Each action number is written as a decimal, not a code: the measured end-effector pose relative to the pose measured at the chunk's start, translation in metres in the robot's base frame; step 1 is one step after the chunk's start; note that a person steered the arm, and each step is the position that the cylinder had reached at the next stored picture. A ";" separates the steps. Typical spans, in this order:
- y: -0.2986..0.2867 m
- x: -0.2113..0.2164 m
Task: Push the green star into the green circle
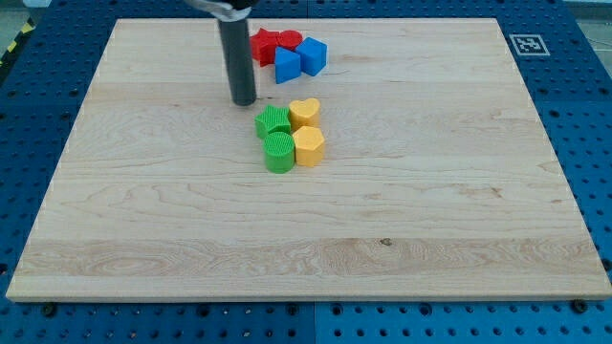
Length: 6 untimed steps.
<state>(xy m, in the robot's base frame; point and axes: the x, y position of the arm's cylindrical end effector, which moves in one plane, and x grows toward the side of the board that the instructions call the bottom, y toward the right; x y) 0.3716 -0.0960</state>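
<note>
- The pale wooden board [402, 248] fills most of the view, resting on a blue perforated table [583, 57].
- Nearest the view's bottom, the green ribbed circle block [279, 152] touches the yellow hexagon-like block [309, 147] on its right.
- Just above, the green star block [273, 121] touches the green circle, with a yellow heart block [304, 113] beside it.
- My tip [245, 101], a bare rod with no pincer holding anything, stands just up-left of the green star, apart from it.
- Farthest, two blue blocks [299, 59] and red blocks [268, 43] cluster.
</note>
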 end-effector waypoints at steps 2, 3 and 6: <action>0.003 0.028; 0.027 0.028; 0.034 0.056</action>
